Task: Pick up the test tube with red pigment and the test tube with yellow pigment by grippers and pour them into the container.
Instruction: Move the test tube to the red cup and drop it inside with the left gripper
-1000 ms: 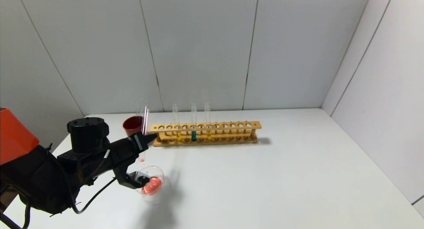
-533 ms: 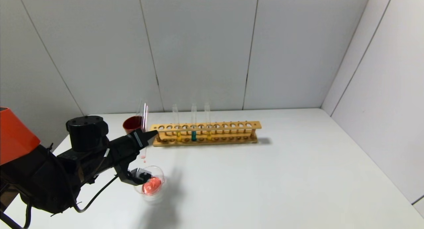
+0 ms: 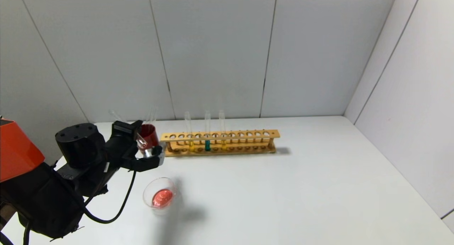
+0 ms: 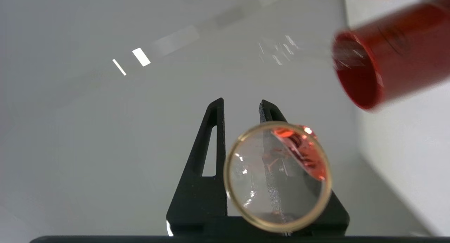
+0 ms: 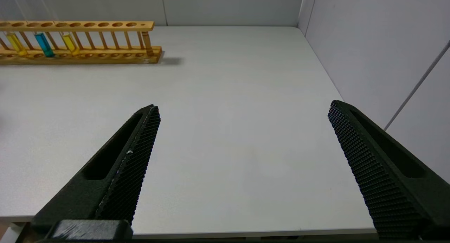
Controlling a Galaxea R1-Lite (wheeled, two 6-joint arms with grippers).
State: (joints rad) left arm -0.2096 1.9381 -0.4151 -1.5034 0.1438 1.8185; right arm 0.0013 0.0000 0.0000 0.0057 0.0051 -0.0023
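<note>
Head view: left claw (image 3: 142,145) clamped on the test tube with red pigment (image 3: 122,119), held tilted just left of the wooden rack (image 3: 220,143) and in front of the dark red cup (image 3: 149,134). Container (image 3: 160,197), holding red liquid, stands on the table (image 3: 283,188) nearer the robot than the rack's left end. Test tube with yellow pigment (image 3: 223,140) upright in the rack beside a teal tube (image 3: 207,142).

Left wrist view: claw fingers (image 4: 211,158) close together around the tube, whose open mouth (image 4: 277,176) faces the camera with a red film inside; the cup lies near.

Right wrist view: right claw (image 5: 242,158) wide apart above bare table, well away from the rack (image 5: 81,42).
</note>
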